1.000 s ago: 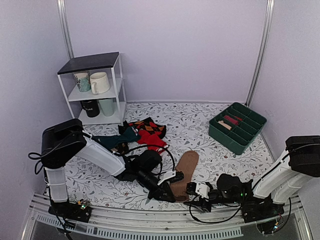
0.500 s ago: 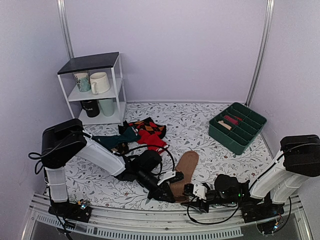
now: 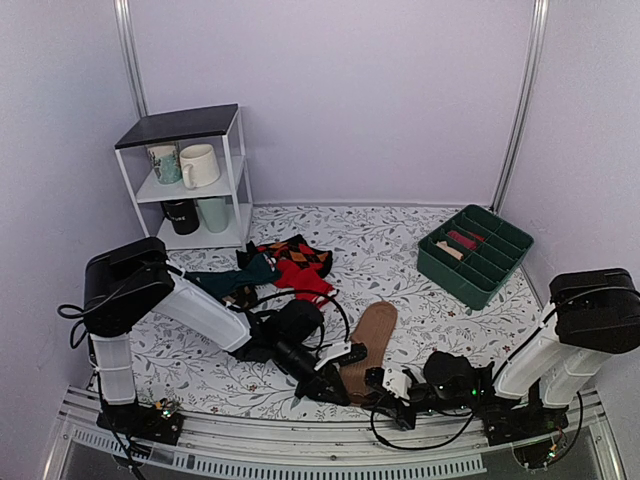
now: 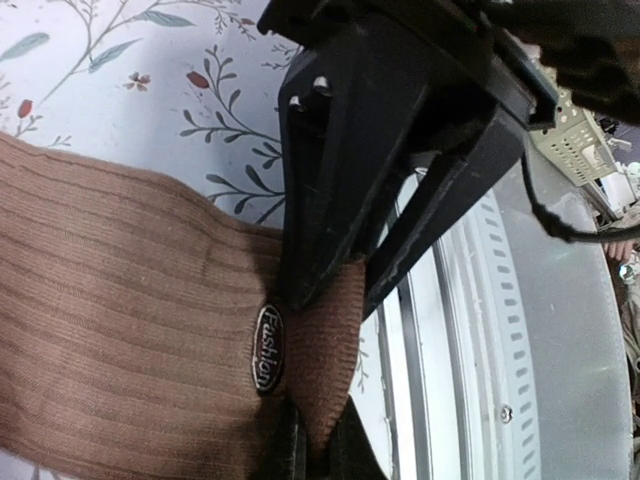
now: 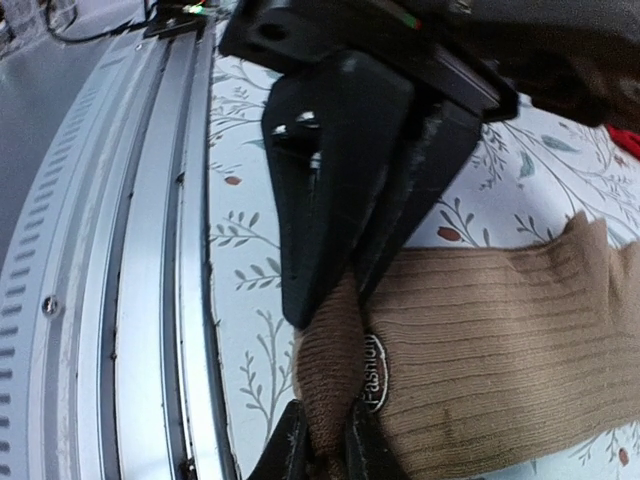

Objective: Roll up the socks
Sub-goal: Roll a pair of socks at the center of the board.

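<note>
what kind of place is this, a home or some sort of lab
Probably a robot test booth staged like a home: robot arms on a metal rail, plain lilac walls, and household props, a shelf of mugs and brown socks on a flowered tablecloth.

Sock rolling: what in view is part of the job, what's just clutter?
Job: tan-brown ribbed knitted socks; left gripper and right gripper, each clamped on their labelled end.
Lying about: red sock; dark teal sock; argyle-patterned sock; green divided plastic tray; white shelf unit holding ceramic mugs.
</note>
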